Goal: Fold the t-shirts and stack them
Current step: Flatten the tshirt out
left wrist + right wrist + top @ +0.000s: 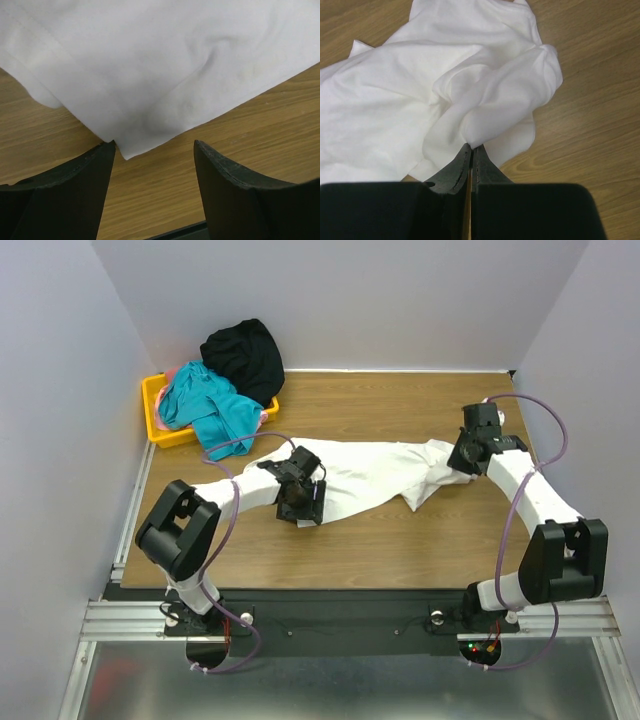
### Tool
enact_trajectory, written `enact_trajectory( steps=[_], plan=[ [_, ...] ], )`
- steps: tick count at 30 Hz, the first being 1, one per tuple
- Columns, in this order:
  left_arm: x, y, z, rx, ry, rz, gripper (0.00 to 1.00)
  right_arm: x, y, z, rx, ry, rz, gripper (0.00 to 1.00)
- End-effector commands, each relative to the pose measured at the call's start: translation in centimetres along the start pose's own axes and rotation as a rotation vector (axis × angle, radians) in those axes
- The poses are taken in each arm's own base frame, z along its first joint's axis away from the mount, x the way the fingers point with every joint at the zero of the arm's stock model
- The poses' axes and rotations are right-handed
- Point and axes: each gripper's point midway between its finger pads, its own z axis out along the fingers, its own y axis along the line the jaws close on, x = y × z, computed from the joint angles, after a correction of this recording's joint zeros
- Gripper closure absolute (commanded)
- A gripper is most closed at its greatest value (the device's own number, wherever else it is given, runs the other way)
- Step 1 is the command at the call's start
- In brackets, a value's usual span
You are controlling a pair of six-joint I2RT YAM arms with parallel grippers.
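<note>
Overhead view of a wooden table [400, 530] with two robot arms reaching in from its near edge. A white shirt [370, 475] lies across the middle of the table, pulled into a long, rumpled band running from left to right.

The left gripper [300, 502] sits low over the near left part of that band. In the left wrist view, the left gripper [155, 147] has its jaws spread wide apart with nothing between them. A corner of the white shirt [165, 60] lies flat on the wood, pointing down into the gap. The left jaw's tip is right at the hem, and the right jaw stands clear of the cloth, over bare table.

The right gripper [462, 458] is at the far right end of the band. In the right wrist view, the right gripper [471, 150] has its jaws pressed together, and a fold of the white shirt [410, 95] is pinched at their tips. The cloth bunches and creases outward from that pinch, with a rounded sleeve-like lobe to the right resting on the wood.

At the far left corner of the table stands a yellow bin [153, 410]. A teal shirt [212, 410] spills out of it over the near rim onto the table. A black shirt [245, 355] is heaped at its far right end. A bit of pink cloth [178, 373] shows behind the teal.
</note>
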Motion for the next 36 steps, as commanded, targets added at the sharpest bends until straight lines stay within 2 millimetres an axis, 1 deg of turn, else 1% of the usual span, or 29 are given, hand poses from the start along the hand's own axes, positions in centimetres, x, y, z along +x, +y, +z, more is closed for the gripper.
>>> enact_trajectory(
  steps=[1, 3, 5, 7, 8, 11, 13, 16, 17, 18, 20, 21, 23, 24, 25, 26, 27, 28, 29, 30, 31, 33, 34, 35, 36],
  plan=[
    [0.1, 0.2, 0.3, -0.034, -0.012, -0.012, 0.27, -1.6, 1.0, -1.1, -0.055, -0.067, 0.029, 0.97],
    [0.6, 0.6, 0.6, -0.060, 0.002, -0.014, 0.29, -1.6, 1.1, -1.2, -0.060, -0.068, 0.031, 0.97],
    [0.6, 0.9, 0.7, -0.086, -0.003, -0.019, 0.29, -1.6, 1.1, -1.2, -0.063, -0.068, 0.029, 0.97],
    [0.6, 0.7, 0.7, -0.084, -0.004, -0.019, 0.30, -1.6, 1.2, -1.3, -0.070, -0.072, 0.031, 0.97],
    [0.4, 1.2, 0.9, -0.114, -0.019, -0.018, 0.31, -1.6, 1.2, -1.3, -0.074, -0.073, 0.031, 0.96],
    [0.3, 1.3, 1.3, -0.133, -0.016, 0.000, 0.37, -1.4, 1.3, -1.3, -0.083, -0.069, 0.034, 0.96],
    [0.8, 1.4, 1.7, -0.160, -0.001, 0.018, 0.42, -1.4, 1.5, -1.5, -0.094, -0.071, 0.036, 0.96],
    [1.2, 2.2, 2.1, -0.222, 0.003, 0.034, 0.48, -1.2, 1.5, -1.7, -0.102, -0.072, 0.040, 0.95],
    [1.3, 2.3, 2.2, -0.238, -0.002, 0.040, 0.52, -1.3, 1.5, -2.0, -0.108, -0.077, 0.047, 0.95],
    [1.5, 2.5, 2.4, -0.251, 0.004, 0.043, 0.58, -1.1, 1.5, -2.0, -0.110, -0.074, 0.045, 0.95],
    [1.7, 2.8, 2.6, -0.267, 0.007, 0.049, 0.62, -1.1, 1.5, -2.5, -0.123, -0.081, 0.050, 0.94],
    [1.8, 2.9, 2.7, -0.274, 0.011, 0.053, 0.68, -0.9, 1.4, -2.5, -0.123, -0.079, 0.050, 0.94],
    [1.8, 3.0, 2.6, -0.282, 0.010, 0.057, 0.77, -0.7, 1.3, -2.7, -0.127, -0.081, 0.046, 0.93],
    [1.6, 2.8, 2.4, -0.278, 0.002, 0.056, 0.88, -0.8, 1.2, -3.0, -0.129, -0.092, 0.045, 0.92],
    [1.4, 2.7, 2.2, -0.272, -0.005, 0.054, 0.92, -0.9, 1.2, -3.2, -0.130, -0.098, 0.040, 0.92],
    [1.1, 2.5, 1.8, -0.269, -0.019, 0.048, 0.98, -1.0, 0.9, -3.4, -0.123, -0.109, 0.030, 0.92],
    [0.6, 2.2, 0.9, -0.260, -0.039, 0.043, 1.00, -1.4, 0.8, -3.9, -0.125, -0.130, 0.027, 0.91],
    [0.2, 2.1, 0.3, -0.261, -0.054, 0.038, 1.00, -1.6, 0.6, -4.3, -0.123, -0.146, 0.024, 0.91],
    [-0.9, 2.0, -0.7, -0.268, -0.091, 0.032, 1.00, -1.6, 0.1, -4.5, -0.109, -0.153, 0.015, 0.91],
    [-1.4, 2.1, -1.5, -0.272, -0.111, 0.013, 1.00, -1.6, 0.0, -4.9, -0.105, -0.160, 0.012, 0.89],
    [-2.5, 2.4, -3.1, -0.270, -0.144, -0.013, 1.00, -1.7, -0.3, -5.4, -0.102, -0.171, 0.012, 0.89],
    [-3.7, 3.5, -4.8, -0.284, -0.183, -0.059, 1.00, -0.9, -0.8, -5.5, -0.090, -0.152, 0.005, 0.89],
    [-4.3, 4.1, -6.2, -0.280, -0.213, -0.085, 1.00, -0.5, -0.9, -5.5, -0.093, -0.143, 0.005, 0.88],
    [-5.3, 6.0, -7.1, -0.296, -0.239, -0.147, 1.00, 0.3, -1.0, -5.5, -0.101, -0.126, 0.002, 0.87],
    [-6.2, 6.6, -8.7, -0.281, -0.289, -0.179, 1.00, 0.7, -1.1, -5.4, -0.101, -0.115, 0.000, 0.87]
  ],
)
